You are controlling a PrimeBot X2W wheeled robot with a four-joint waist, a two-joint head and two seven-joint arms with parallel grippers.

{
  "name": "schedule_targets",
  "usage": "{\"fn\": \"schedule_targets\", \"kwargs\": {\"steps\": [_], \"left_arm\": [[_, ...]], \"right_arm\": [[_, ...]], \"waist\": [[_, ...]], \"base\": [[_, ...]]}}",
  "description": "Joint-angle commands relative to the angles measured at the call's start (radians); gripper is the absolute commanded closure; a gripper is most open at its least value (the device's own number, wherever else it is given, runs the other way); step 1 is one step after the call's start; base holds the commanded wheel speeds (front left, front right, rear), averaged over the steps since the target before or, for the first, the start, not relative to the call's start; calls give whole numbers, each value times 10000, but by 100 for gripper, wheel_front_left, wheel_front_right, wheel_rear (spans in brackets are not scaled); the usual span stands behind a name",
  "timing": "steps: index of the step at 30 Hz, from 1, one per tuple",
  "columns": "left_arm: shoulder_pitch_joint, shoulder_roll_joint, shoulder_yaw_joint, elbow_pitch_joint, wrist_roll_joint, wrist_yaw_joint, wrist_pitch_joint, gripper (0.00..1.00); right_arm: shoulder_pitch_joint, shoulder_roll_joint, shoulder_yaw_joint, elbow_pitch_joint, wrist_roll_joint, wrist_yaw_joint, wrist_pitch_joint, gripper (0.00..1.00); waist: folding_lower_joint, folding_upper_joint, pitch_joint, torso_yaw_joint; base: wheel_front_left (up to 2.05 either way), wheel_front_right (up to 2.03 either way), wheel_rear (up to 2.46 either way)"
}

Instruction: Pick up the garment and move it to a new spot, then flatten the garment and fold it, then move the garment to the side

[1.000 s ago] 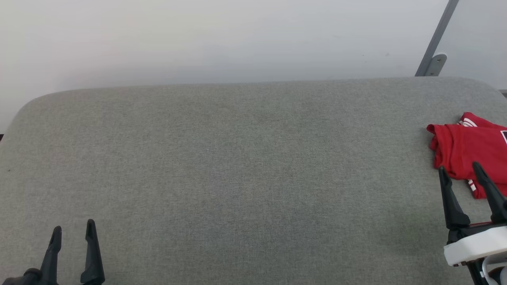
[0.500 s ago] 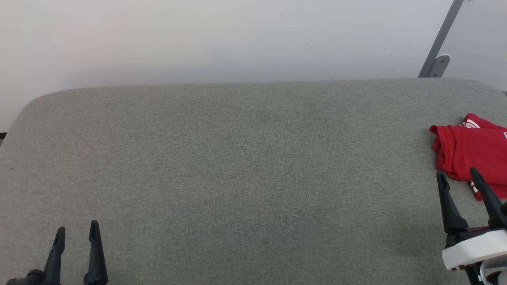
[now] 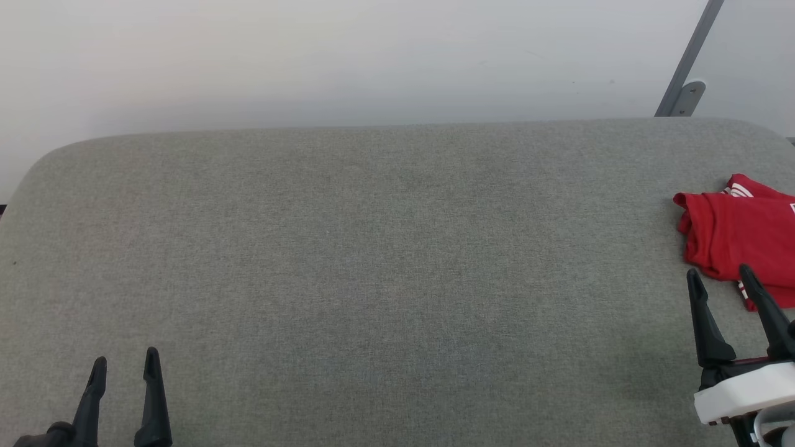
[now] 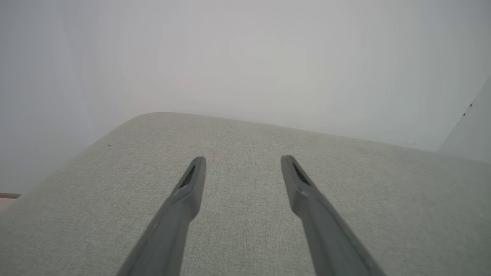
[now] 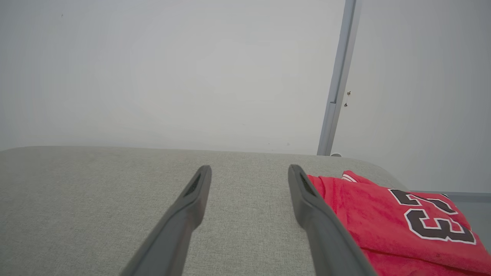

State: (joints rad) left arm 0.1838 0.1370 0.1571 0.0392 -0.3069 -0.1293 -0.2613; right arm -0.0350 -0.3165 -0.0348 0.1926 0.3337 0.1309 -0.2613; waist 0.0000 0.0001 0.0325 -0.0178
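The garment (image 3: 739,239) is a red shirt lying folded at the far right edge of the grey table (image 3: 372,248), cut off by the frame. In the right wrist view the garment (image 5: 387,222) shows its black, white-outlined "23" facing up. My right gripper (image 3: 720,276) stands open just in front of the garment's near edge, its fingers holding nothing. In its own view the right gripper (image 5: 249,170) has the garment just to the right of its right finger. My left gripper (image 3: 124,363) is open at the lower left, far from the garment, and the left gripper (image 4: 241,161) is over bare table.
A white wall (image 3: 310,56) runs behind the table's rounded far edge. A grey slanted post (image 3: 686,68) with a bracket stands at the back right, behind the table (image 5: 96,199). The table's left corner (image 4: 153,119) curves off toward the wall.
The camera has shifted slightly, so the whole picture has moved. The right gripper is still just in front of the garment. The garment lies as before.
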Motion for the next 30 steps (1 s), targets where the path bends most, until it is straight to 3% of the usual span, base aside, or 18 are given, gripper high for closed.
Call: {"fn": "schedule_targets", "kwargs": {"steps": [1, 3, 4, 9, 30], "left_arm": [[-42, 49, -23, 12, 48, -12, -48, 0], [-55, 43, -11, 24, 34, -13, -48, 0], [-3, -9, 0, 23, 14, 2, 1, 100], [21, -239, -79, 480, -91, 2, 85, 100], [-793, -399, -173, 890, -3582, -3, 1070, 100]], "right_arm": [[72, 52, -26, -22, 8, -6, -41, 0], [83, 70, -40, -31, -9, -7, -41, 0], [6, 33, -25, -1, 1, 0, 1, 100], [246, 354, 61, 391, 101, 2, 64, 100], [-48, 967, -182, 407, 3509, 1, 1058, 100]], "waist": [[0, -1, 6, 8], [0, -1, 12, 28], [0, -1, 13, 27], [0, -1, 13, 26], [0, -1, -39, 52]], "base": [[0, 0, 0], [0, 0, 0], [0, 0, 0], [0, 0, 0], [0, 0, 0]]}}
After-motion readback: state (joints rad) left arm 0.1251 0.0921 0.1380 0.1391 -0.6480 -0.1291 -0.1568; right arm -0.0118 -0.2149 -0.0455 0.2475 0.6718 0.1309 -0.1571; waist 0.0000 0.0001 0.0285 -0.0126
